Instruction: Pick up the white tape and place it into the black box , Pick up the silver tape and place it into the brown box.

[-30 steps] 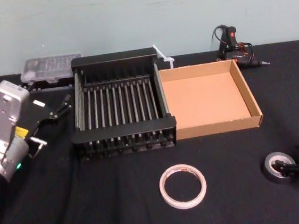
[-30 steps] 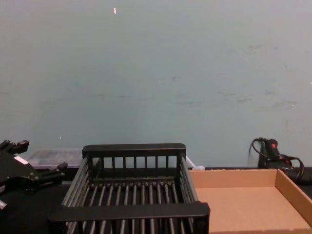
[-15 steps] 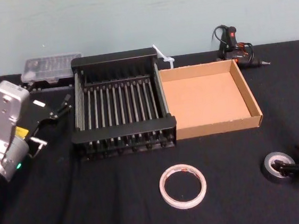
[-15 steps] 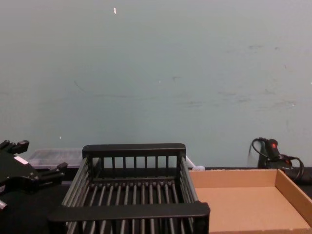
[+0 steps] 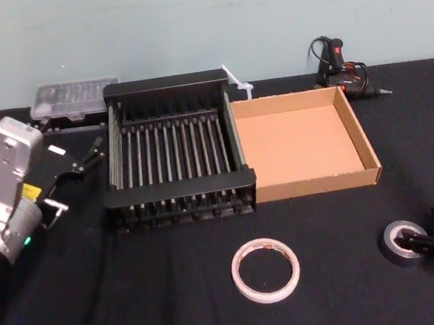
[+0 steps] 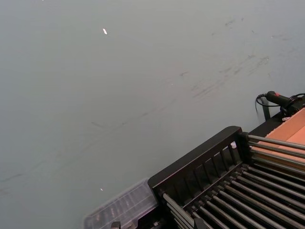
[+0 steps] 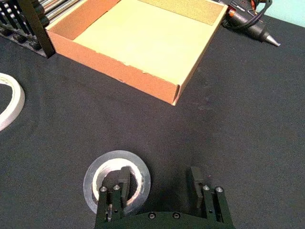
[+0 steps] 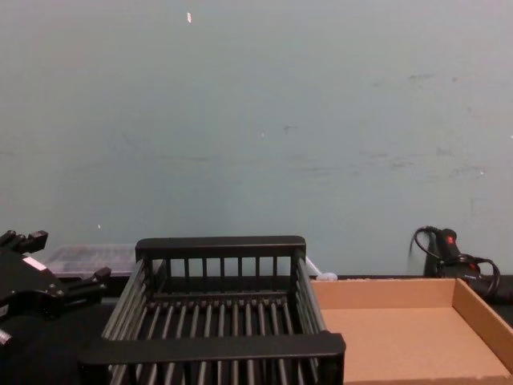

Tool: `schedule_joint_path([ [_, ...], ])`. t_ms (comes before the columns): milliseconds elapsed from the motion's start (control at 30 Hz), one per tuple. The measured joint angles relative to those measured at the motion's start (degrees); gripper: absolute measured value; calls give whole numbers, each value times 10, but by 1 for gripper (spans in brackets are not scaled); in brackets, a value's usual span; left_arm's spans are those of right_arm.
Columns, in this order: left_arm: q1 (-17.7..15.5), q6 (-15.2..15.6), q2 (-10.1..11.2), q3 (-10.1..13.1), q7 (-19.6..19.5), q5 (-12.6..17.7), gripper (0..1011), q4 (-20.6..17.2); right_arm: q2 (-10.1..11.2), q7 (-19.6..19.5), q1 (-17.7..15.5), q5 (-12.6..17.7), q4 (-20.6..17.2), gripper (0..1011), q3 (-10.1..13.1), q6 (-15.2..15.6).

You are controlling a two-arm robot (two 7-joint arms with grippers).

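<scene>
You're on the silver tape (image 5: 402,240) step and the grab isn't made yet; your right gripper (image 7: 159,183) sits low at the roll, near the right front edge of the table (image 5: 138,295), jaws apart, one finger looking to be in the hole and the other outside the ring; I'd say next is squeeze that wall, lift, and carry it back to the brown tray (image 5: 312,185). Count: one silver roll; one white tape (image 5: 268,296) flat in front of the black crate (image 5: 181,188); one crate, one tray, both empty; left gripper (image 5: 71,178) parked left of the crate, fingers apart.
</scene>
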Motion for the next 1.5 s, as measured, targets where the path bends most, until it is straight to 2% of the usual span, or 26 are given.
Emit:
schedule_joint_path([
  [300,0,0,0,0,0,0,1001,0,0,0,0,0,0,548,0,0],
  [333,0,0,0,0,0,0,1001,0,0,-1,0,0,0,486,0,0],
  [433,0,0,0,0,0,0,1001,0,0,-1,0,0,0,424,0,0],
  [467,0,0,0,0,0,0,1001,0,0,-1,0,0,0,364,0,0],
  [567,0,0,0,0,0,0,1001,0,0,-1,0,0,0,268,0,0],
  [733,0,0,0,0,0,0,1002,0,0,-1,0,0,0,158,0,0],
  [1133,0,0,0,0,0,0,1001,0,0,-1,0,0,0,159,0,0],
  [1500,0,0,0,0,0,0,1001,0,0,12,-6,6,-14,158,13,-20],
])
